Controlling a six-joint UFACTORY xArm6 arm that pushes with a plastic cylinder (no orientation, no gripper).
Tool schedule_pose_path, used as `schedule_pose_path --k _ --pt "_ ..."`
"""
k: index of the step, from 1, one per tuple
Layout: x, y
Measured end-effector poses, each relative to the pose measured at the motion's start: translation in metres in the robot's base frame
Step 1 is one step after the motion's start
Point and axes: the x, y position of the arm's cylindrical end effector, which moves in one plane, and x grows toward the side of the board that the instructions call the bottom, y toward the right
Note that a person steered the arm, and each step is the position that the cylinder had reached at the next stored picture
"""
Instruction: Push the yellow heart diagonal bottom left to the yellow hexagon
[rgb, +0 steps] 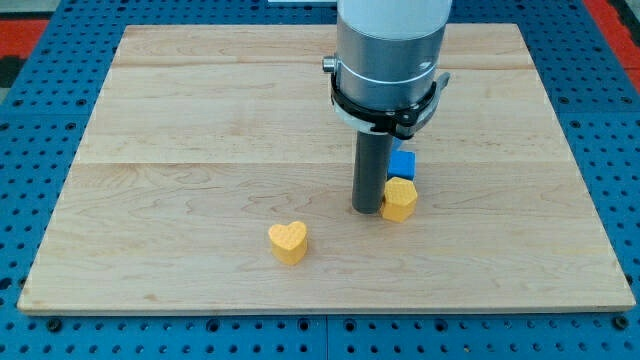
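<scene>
yellow heart: the yellow heart (288, 242) sits toward the view's bottom, a bit left of the middle of the worktop (180, 120), on its own with open wood all round it. Lobes up, point facing the view's bottom as far as I can tell.

yellow hexagon: the yellow hexagon (399, 199) is up and to the view's right of the heart, clearly apart from it. So the heart is already roughly on the hexagon's bottom-left diagonal, just further out than "next to it", I'd say.

blue block: a blue block (402, 164) is right behind the hexagon toward the view's top, touching it or as good as. Shape looks cube-ish, but it's half hidden.

my tip: my tip (367, 209) is down on the wood just left of the hexagon, pretty much against its side, and well apart from the heart.

key relation: the heart lies down-left of my tip. My guess is the tip needs to get round to the heart's far, bottom-left side and push up-right.

arm pose: rod straight up and down, with the fat grey cylinder above it blocking some of the worktop behind.

hand: there's no hand here, just the bare rod, so nothing to spread or pinch.

risk: starting this close, I reckon a careless swing could nudge the hexagon.
</scene>
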Motion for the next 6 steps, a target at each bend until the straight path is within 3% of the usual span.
schedule_pose_path --k 1,2,3,4,6 --pt "-0.019 -0.03" --pt "-0.042 -0.125" --pt "-0.007 -0.197" --pt "0.04 -0.17" --pt "0.054 -0.094"
